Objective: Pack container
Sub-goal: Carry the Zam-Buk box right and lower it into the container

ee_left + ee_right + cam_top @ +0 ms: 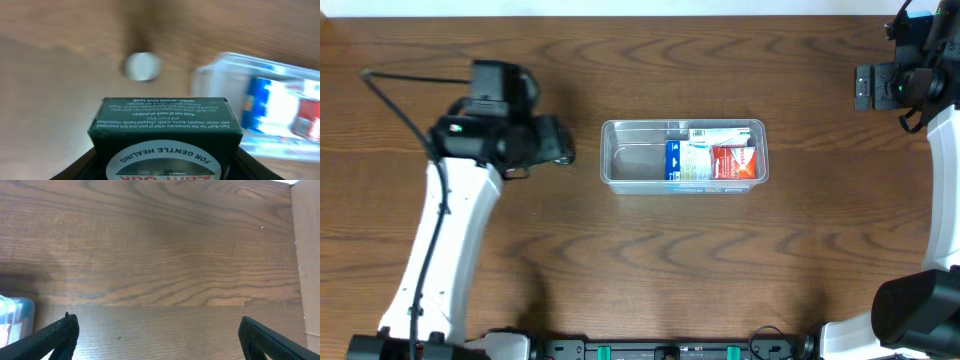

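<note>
Packing looks about half done. The container (635,160) sits at the centre of the table (620,280), long axis running 9-to-3. Packs (715,160) fill its 3 o'clock half, a blue-white one beside a red one. The 9 o'clock half is bare.

The tub looks like thin clear plastic, so probably light with flexy walls, and likely to slide on the wood if nudged. If it needs steadying, pinch the rim on a long side near a corner, where it should be stiffest. Don't squeeze mid-wall.

Left gripper (558,145) is at the tub's 9 o'clock, near but apart, clamped on a dark green box (165,127) across its sides. The box looks like cardboard: light and crushable.

Next move as I see it: carry the box toward 3 o'clock, clear the rim, and set it in the bare half. A rim hit would likely make the tub skate.

Right gripper (159,330) is at the tub's 2 o'clock, well apart, jaws spread wide with nothing between them and bare wood below.
</note>
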Controlling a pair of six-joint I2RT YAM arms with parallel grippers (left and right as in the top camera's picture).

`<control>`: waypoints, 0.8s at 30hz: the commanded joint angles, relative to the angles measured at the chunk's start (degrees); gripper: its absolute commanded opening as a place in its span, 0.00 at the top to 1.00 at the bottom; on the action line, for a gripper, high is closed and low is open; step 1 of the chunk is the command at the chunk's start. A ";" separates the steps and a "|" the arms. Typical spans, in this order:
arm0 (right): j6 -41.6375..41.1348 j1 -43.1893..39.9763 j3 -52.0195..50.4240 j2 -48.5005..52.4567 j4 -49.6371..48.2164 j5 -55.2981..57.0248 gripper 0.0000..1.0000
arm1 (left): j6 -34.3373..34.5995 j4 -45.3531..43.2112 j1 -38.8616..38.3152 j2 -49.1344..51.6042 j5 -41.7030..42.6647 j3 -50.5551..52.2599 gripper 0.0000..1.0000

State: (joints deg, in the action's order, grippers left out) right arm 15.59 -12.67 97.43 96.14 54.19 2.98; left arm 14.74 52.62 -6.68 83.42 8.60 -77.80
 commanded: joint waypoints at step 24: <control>-0.57 -0.11 0.26 -0.22 0.02 -0.22 0.01 | 13.49 -25.94 -29.73 15.30 -0.31 -1.62 0.42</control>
State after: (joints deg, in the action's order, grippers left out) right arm 15.59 -12.67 97.43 96.14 54.22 2.98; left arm 27.22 27.44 -35.55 96.12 8.62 -77.91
